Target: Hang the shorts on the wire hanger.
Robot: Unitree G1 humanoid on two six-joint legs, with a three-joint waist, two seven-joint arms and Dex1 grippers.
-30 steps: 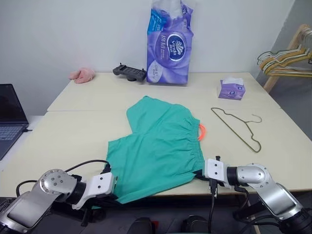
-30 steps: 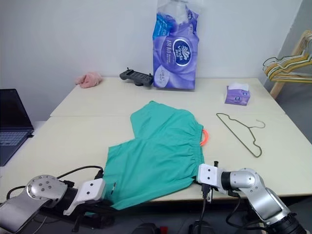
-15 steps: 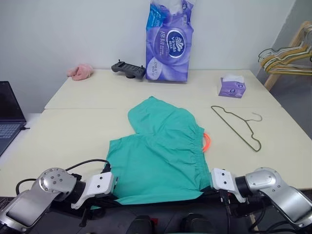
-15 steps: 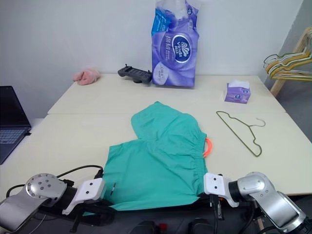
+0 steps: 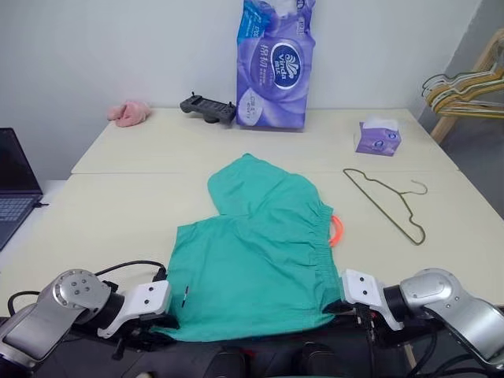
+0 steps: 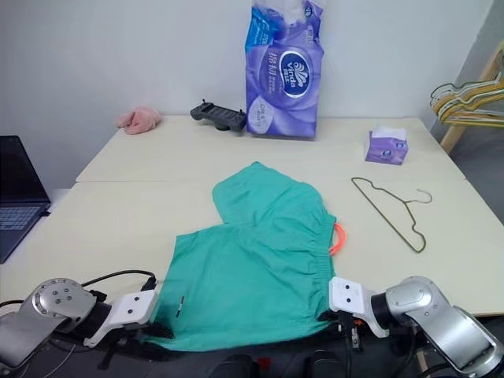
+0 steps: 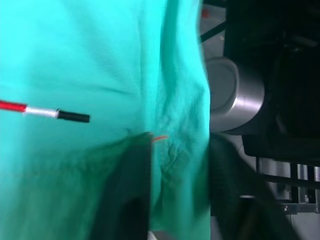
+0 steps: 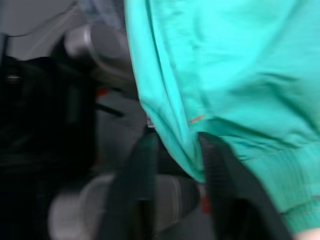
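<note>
The shorts [image 5: 264, 256] lie flat on the bench [image 5: 118, 213], their hem overhanging between both grippers' parted jaws; the wire hanger [image 5: 386, 203] lies apart. Closing on one layer risks lopsided lifting.

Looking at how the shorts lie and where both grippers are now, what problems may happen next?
1. The shorts overhang the near table edge, with cloth between the fingers of the left gripper and right gripper; if neither grip is firm, they may slide off.
2. The shorts lie flat, so lifting by the near edge may bunch them.
3. The wire hanger lies flat and apart, thin and hard to pick up.
</note>
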